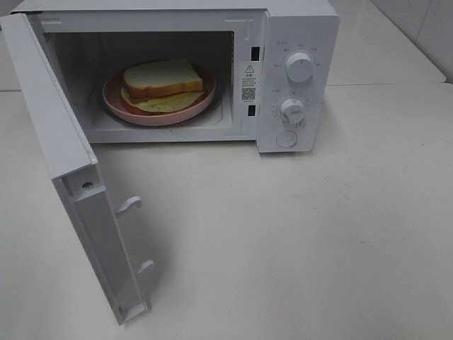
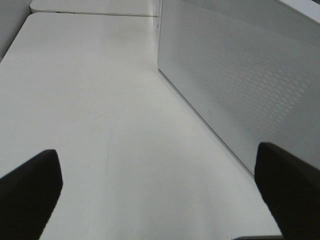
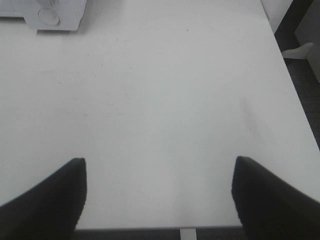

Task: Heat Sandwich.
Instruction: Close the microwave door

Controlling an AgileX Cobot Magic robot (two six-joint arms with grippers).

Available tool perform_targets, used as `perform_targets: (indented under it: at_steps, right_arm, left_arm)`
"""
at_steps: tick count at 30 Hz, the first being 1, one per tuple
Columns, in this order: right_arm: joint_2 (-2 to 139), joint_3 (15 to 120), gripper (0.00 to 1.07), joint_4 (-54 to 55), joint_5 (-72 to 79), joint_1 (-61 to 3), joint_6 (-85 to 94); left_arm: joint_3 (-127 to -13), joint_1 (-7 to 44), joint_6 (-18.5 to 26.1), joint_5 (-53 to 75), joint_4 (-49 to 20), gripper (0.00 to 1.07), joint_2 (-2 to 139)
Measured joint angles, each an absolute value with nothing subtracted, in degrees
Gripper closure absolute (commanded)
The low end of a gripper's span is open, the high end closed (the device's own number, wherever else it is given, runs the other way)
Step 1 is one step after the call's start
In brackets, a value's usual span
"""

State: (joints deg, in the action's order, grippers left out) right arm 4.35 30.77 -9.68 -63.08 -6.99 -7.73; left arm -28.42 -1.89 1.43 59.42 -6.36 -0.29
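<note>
Closest in: the left claw (image 2: 160, 200) is spread wide, its two dark fingertips (image 2: 30, 192) far apart with only white table (image 2: 90, 100) between them. Same deal with the right claw (image 3: 160, 200): jaws well apart, holding nothing, hanging over the tabletop near its front edge.

Right beside the left claw there's a white dotted panel (image 2: 240, 85). It's part of the microwave, but I can't tell whether it's the door or the side wall. From the right wrist you can just see the microwave's bottom corner with the round button (image 3: 48, 16) way off at the far end of the table.

From the high camera, the door (image 1: 64, 156) is swung all the way out toward the front left, with its two latch hooks (image 1: 129, 205) sticking out. It stands on the left claw's side of the opening. On the right side it's just table (image 1: 297, 248) up to the microwave (image 1: 297, 21).

Furthest back, the sandwich (image 1: 163, 79) sits on a pink plate (image 1: 113, 99) inside the oven, filling poking out from under the top slice. It's well apart from both claws, which sit outside what the high camera covers. Two knobs (image 1: 300, 66) are on the panel to the right of it.
</note>
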Motion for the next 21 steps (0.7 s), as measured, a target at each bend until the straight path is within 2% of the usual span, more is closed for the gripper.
perform_targets:
  at_steps: [8,21]
  right_arm:
    - [2.5,29.1,0.31,-6.0,-60.1,-2.1,-7.2]
    - [-0.2,29.1,0.31,-5.6,-59.9,0.3,-6.4]
  left_arm:
    - [-28.4,-1.9,1.4,59.4,-6.4,0.06,-0.3]
    - [-28.4,-1.9,1.4,59.4,-6.4,0.06,-0.3]
